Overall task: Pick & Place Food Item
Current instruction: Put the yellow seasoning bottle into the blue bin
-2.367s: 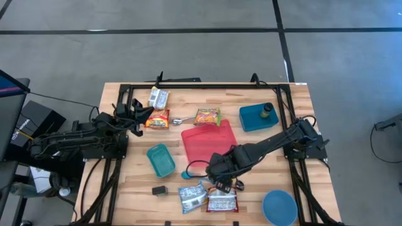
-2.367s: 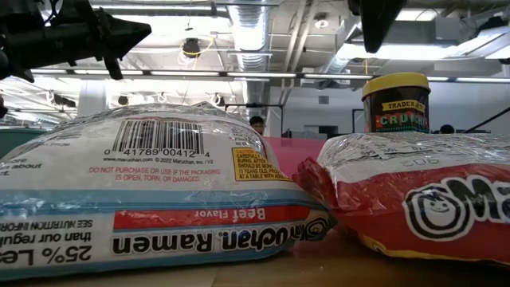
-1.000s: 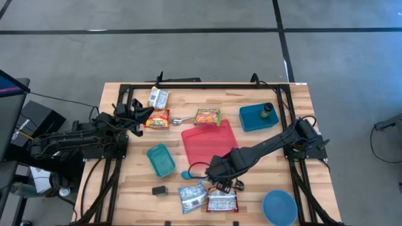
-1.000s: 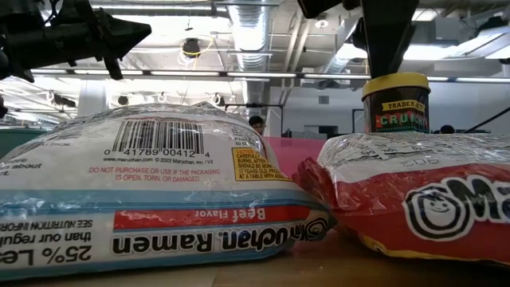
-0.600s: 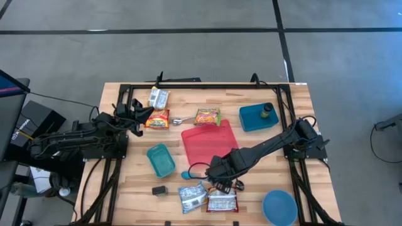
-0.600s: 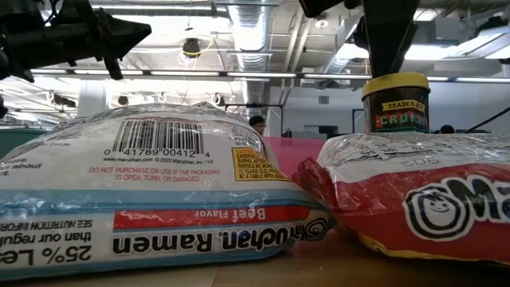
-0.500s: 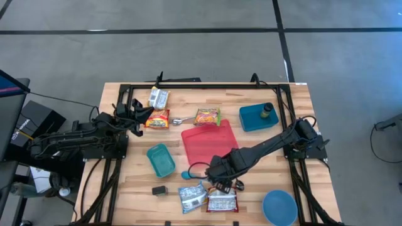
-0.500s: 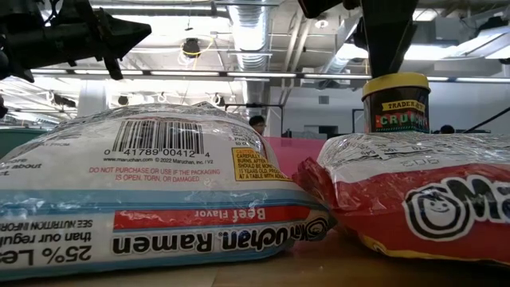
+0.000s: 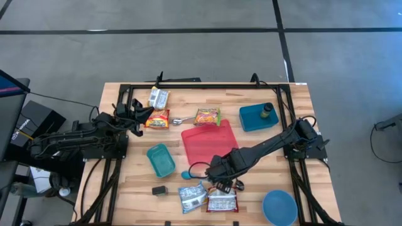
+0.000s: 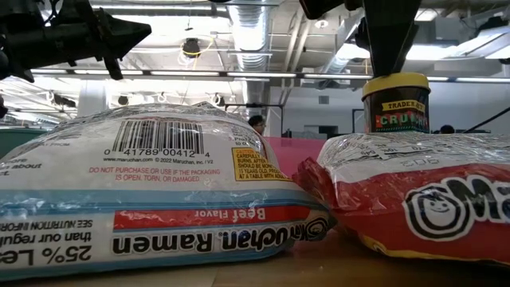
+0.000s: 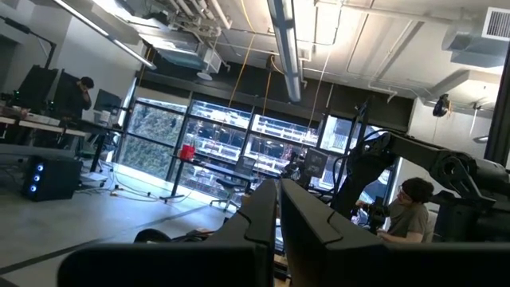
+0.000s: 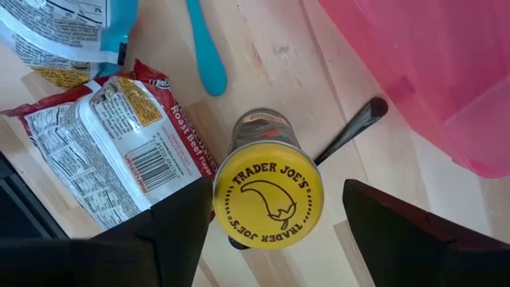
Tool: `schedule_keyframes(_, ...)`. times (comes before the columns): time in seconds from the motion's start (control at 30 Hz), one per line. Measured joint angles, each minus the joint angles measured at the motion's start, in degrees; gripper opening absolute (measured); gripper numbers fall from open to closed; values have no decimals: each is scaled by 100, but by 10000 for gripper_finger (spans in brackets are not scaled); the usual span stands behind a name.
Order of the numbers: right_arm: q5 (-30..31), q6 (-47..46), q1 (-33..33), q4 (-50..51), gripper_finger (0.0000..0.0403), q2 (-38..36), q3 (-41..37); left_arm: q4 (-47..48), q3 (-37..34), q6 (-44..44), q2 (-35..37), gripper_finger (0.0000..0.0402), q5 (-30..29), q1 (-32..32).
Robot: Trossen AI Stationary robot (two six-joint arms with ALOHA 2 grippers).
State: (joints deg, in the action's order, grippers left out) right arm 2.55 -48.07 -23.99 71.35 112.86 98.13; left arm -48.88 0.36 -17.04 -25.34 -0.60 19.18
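Observation:
A Trader Joe's jar with a yellow lid (image 12: 269, 199) stands upright on the wooden table, next to a red ramen pack (image 12: 103, 151); it also shows in the low view (image 10: 396, 102). My right gripper (image 12: 275, 206) is open just above the jar, pointing down, one finger on either side of the lid, touching nothing I can see. In the high view my right gripper (image 9: 221, 181) hides the jar. My left gripper (image 9: 141, 112) is shut and empty, held above the table's left side.
A blue ramen pack (image 9: 191, 196) and the red one (image 9: 222, 201) lie at the near edge. A pink tray (image 9: 207, 141), teal container (image 9: 161, 159), blue bowl (image 9: 279, 207), teal spoon (image 12: 203, 48) and black spoon (image 12: 351, 131) lie around. More packs (image 9: 157, 118) lie at the far left.
My right gripper has come down over the jar, its dark finger now showing just above the yellow lid in the low view; in the last half second it has barely moved. The jar has stayed where it was.

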Motion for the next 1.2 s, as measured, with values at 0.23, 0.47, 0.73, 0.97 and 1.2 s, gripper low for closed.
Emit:
schedule_keyframes(0.23,0,-21,-18,-4,276,0,0,2,0,0,0,12,0,0)
schedule_keyframes(0.47,-2,-80,-83,-68,276,0,0,0,0,-1,0,12,0,1)
schedule_keyframes(0.73,-277,-105,-7,-464,276,2,-590,0,0,-166,0,12,1,2)
schedule_keyframes(0.97,-265,-101,68,-461,276,-20,-699,-1,1,-167,0,12,0,2)
schedule_keyframes(1.2,-239,-23,60,-714,276,-20,-699,-2,0,-167,0,12,0,2)
